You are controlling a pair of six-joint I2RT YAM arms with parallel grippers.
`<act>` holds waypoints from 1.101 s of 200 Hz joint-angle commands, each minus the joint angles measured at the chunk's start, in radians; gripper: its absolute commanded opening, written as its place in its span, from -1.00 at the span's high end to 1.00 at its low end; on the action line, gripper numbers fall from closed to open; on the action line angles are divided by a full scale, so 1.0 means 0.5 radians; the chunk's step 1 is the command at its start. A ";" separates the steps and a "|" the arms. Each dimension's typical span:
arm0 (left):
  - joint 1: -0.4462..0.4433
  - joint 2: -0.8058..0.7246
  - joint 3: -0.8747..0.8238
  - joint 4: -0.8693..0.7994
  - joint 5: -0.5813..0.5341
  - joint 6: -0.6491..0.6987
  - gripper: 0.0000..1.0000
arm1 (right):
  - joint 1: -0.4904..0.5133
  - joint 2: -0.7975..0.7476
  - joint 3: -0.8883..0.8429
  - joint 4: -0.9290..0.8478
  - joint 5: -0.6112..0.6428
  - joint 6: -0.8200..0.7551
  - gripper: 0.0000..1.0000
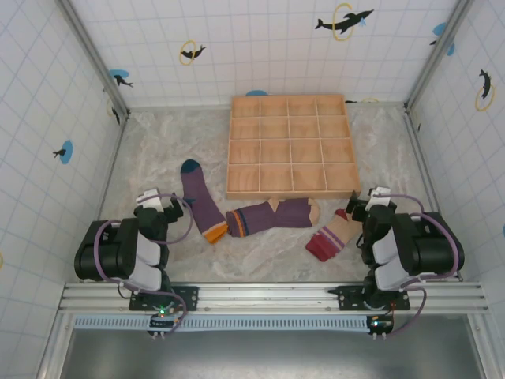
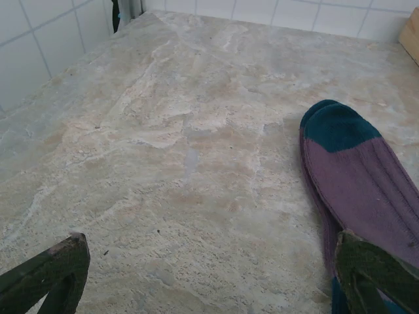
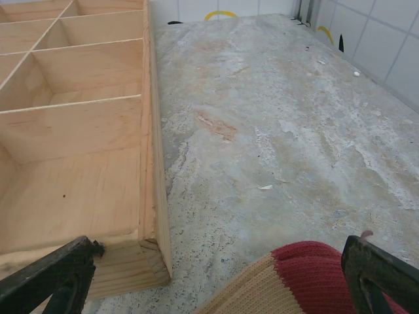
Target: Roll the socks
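Socks unrolled. Teal-toe sock at right side of my left pincer, long axis running away; tan sock just below my right pincer. Both pincers wide, empty.

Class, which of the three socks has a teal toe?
The leftmost sock: purple, orange cuff. The middle sock has a tan toe; the right sock is tan, dark-red cuff.

Robot lab test cell. Stone-look table boxed by white grid-tile walls with dolphin stickers, ahead and outboard of left end effector and right end effector. Metal corner posts. Aluminium rail behind them, two arms bolted on.
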 commanded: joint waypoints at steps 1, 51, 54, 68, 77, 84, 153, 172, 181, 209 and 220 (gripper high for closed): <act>-0.008 0.022 -0.016 0.068 -0.009 0.045 -0.95 | -0.002 -0.020 -0.025 -0.001 0.010 -0.003 -1.00; -0.010 0.021 -0.013 0.060 -0.006 0.042 -0.95 | -0.005 -0.020 -0.028 0.000 0.007 0.001 -1.00; -0.008 0.021 -0.013 0.062 -0.006 0.041 -0.95 | -0.005 -0.019 -0.028 -0.001 0.008 -0.001 -1.00; -0.009 0.022 -0.012 0.060 -0.006 0.042 -0.95 | -0.005 -0.019 -0.028 -0.001 0.006 0.000 -1.00; -0.008 0.022 -0.012 0.062 -0.006 0.040 -0.95 | -0.005 -0.020 -0.028 -0.001 0.007 0.000 -1.00; -0.009 0.021 -0.011 0.062 -0.006 0.040 -0.95 | -0.005 -0.018 -0.028 0.000 0.008 0.000 -1.00; -0.009 -0.169 0.332 -0.718 -0.039 0.003 -0.94 | 0.053 -0.316 0.107 -0.485 0.152 -0.020 -1.00; -0.010 -0.260 0.645 -1.316 -0.054 -0.187 -0.87 | 0.082 -0.496 0.249 -0.962 0.243 0.078 -0.99; -0.019 -0.305 0.764 -1.508 -0.005 -0.249 -0.82 | 0.114 -0.591 0.288 -1.131 0.302 0.135 -1.00; -0.062 -0.443 1.089 -2.082 0.094 -0.502 -0.80 | 0.232 -0.848 0.482 -1.734 0.432 0.324 -1.00; -0.066 -0.468 1.238 -2.339 0.184 -0.613 -0.80 | 0.304 -0.931 0.590 -1.982 0.485 0.415 -1.00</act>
